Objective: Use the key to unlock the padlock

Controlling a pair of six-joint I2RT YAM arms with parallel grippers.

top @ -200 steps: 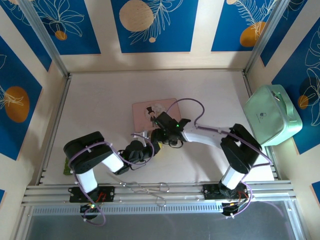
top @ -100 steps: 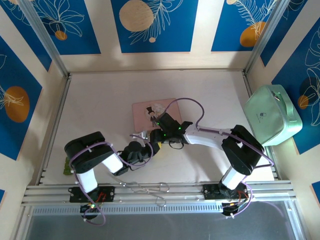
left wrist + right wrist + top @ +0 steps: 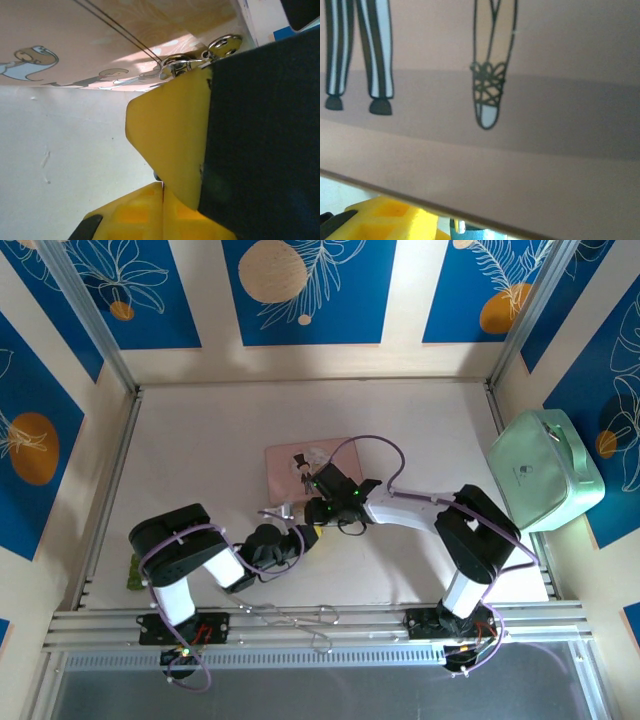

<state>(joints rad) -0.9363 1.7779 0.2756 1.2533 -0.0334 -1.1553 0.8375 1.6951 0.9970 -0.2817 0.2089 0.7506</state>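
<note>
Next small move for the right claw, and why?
Probably close the right claw on the padlock to steady it: its teal corner shows at the pink box edge, and the shut left claw has the key at its tip.

Your black-and-white left arm (image 3: pixel 185 550) and right arm (image 3: pixel 475 538) have thin purple cables (image 3: pixel 372 440), a green light (image 3: pixel 353 492) and yellow fingers (image 3: pixel 165 145).

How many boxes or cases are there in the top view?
2: the pink illustrated box in the centre, partly under the right arm, and the mint-green case at the right edge. More may be hidden.
</note>
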